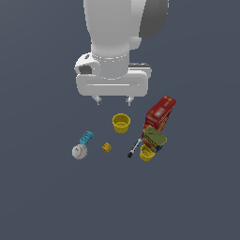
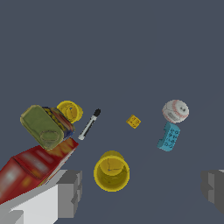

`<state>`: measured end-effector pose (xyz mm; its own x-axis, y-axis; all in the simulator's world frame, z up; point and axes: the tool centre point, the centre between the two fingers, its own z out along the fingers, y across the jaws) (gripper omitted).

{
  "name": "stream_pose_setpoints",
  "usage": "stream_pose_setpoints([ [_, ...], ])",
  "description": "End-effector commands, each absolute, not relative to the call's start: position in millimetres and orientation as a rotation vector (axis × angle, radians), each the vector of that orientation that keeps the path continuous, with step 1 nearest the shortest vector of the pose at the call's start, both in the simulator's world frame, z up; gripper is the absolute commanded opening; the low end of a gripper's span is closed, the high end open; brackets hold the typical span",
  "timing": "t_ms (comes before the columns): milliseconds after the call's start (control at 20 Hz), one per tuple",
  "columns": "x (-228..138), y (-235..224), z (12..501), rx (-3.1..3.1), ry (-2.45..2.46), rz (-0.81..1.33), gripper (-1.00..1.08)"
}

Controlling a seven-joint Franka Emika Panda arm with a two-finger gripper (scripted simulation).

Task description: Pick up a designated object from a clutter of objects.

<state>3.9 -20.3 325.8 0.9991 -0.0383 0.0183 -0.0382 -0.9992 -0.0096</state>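
Note:
The white baseball (image 1: 79, 151) with thin red stitching lies on the grey floor at the exterior view's left, touching or nearly touching the cyan brick (image 1: 86, 138). It also shows in the wrist view (image 2: 175, 111), beside the cyan brick (image 2: 169, 136). My gripper (image 1: 113, 100) hangs open and empty high above the floor, over the area behind a yellow cup (image 1: 121, 123). In the wrist view its fingers (image 2: 70, 192) stand wide apart with the yellow cup (image 2: 111, 171) between them.
A tiny yellow block (image 1: 107, 147), a thin dark marker (image 1: 134, 147), a tall red box (image 1: 159, 117), a green can (image 1: 154, 137) and a second yellow cup (image 1: 147, 153) lie at the exterior view's right of the baseball.

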Motion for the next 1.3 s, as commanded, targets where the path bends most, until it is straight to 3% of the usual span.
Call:
stream_pose_setpoints([
  [0,3.9,-20.3,325.8,-3.132,0.06,-0.029,1.0],
  [550,7.9,-0.6,334.7,-3.121,0.007,-0.087,1.0],
  [1250,21.4,-22.0,310.6,-3.12,-0.08,-0.078,1.0],
])
